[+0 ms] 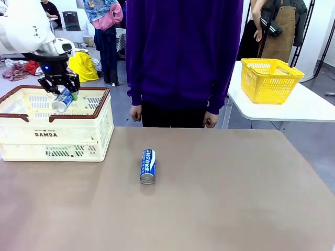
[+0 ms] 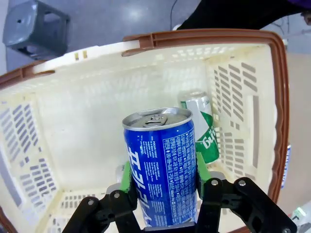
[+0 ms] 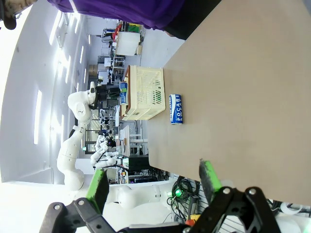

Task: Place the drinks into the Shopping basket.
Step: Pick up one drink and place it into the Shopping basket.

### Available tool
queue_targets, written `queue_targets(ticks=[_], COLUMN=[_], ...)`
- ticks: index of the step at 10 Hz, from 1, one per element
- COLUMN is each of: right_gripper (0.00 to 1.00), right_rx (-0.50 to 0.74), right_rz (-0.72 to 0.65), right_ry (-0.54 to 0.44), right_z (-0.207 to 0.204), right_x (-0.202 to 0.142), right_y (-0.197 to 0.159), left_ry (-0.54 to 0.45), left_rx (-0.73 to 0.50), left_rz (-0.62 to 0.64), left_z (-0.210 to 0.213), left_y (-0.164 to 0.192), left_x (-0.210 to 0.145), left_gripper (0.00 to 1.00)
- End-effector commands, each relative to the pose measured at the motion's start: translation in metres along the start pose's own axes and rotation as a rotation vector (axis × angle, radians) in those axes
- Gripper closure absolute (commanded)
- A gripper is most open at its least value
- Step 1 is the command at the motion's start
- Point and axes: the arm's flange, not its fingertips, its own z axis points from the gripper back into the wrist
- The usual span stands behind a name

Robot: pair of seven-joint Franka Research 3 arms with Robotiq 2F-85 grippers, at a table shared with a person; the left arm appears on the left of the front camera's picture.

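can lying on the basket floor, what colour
The can is green with white lettering; best in the left wrist view.

The blue can (image 2: 163, 165) is thin metal with a glossy printed skin and a bare, brushed silver lid. The green can (image 2: 201, 128) has the same shine. The left gripper (image 2: 164, 167) is matt black, and its pads (image 2: 127, 175) are a dull green that looks rubbery. The shopping basket (image 2: 87, 97) is perforated cream plastic, smooth with a faint sheen, under a brown plastic rim (image 2: 279, 97). The table (image 1: 235, 209) looks smooth and matt. The yellow basket (image 1: 269, 79) is shiny plastic mesh. The person's purple top (image 1: 183, 47) is soft matt cloth.
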Motion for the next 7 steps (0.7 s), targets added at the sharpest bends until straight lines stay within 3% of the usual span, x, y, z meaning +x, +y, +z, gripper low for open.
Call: queue_targets(ticks=[1,7], right_gripper=[0.00,0.00], right_rx=[0.026,0.026], right_rz=[0.028,0.028], right_ry=[-0.009,-0.009], right_z=[-0.001,-0.001], right_x=[0.002,0.002], right_y=[0.000,0.000], left_ry=[0.038,0.184], left_rx=[-0.036,-0.035], left_rz=[0.001,-0.003], left_z=[-0.009,-0.065], left_y=[0.008,0.012], left_x=[-0.005,-0.005], left_gripper=[1.00,1.00])
